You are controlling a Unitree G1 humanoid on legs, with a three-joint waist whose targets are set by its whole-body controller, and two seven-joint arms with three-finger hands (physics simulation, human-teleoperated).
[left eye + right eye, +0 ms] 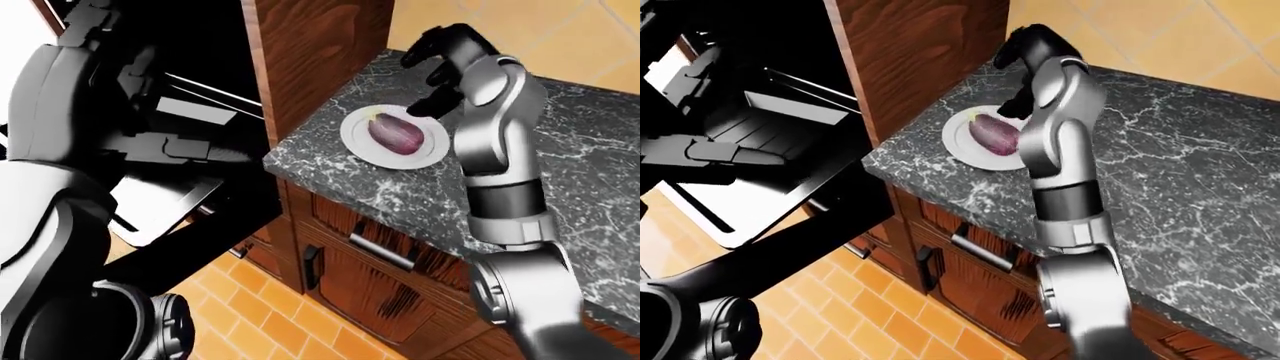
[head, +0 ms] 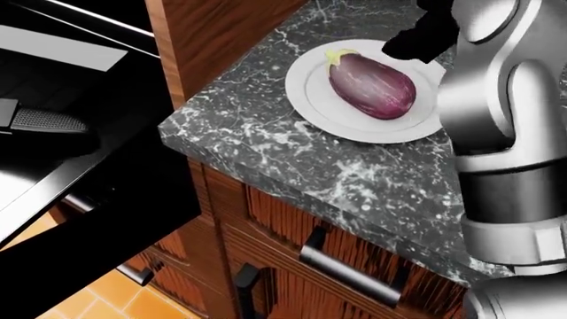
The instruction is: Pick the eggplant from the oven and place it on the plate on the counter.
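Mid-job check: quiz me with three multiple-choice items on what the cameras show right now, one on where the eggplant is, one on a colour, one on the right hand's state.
1. Where is the eggplant?
A. in the oven
B. on the plate
C. on the floor

2. What colour is the plate?
A. white
B. blue
C. black

3. What is the right hand doing?
A. closed round the eggplant
B. open, clear of the eggplant
C. gripping a drawer handle

Key:
1 B, it lies on the plate on the counter.
2 A, the rim shows white against the dark marble.
3 B, the left-eye view shows its fingers spread above the plate, apart from the eggplant.
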